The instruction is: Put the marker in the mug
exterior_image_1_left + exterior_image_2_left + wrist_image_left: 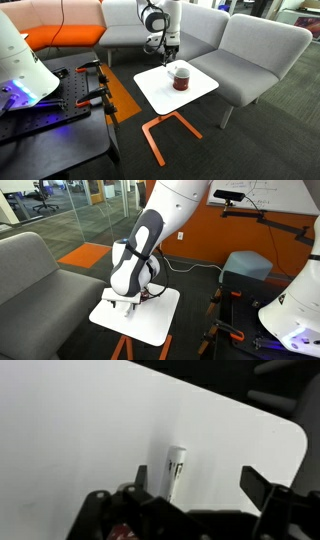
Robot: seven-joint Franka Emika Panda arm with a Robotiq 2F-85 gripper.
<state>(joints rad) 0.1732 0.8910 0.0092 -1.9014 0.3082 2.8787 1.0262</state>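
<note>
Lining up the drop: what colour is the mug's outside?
The mug is dark red outside; clearest in an exterior view.

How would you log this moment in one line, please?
tool: open, over marker | marker: flat on table | mug: upright on table

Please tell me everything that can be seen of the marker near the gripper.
The marker shows best in the wrist view. It is a short whitish cylinder, plastic by its look, with a rounded pale end and a dark marking near that end. It lies flat on the white tabletop, pointing away from the camera. It sits below the open gripper, much nearer to one finger; they do not touch. Its near end is hidden.
</note>
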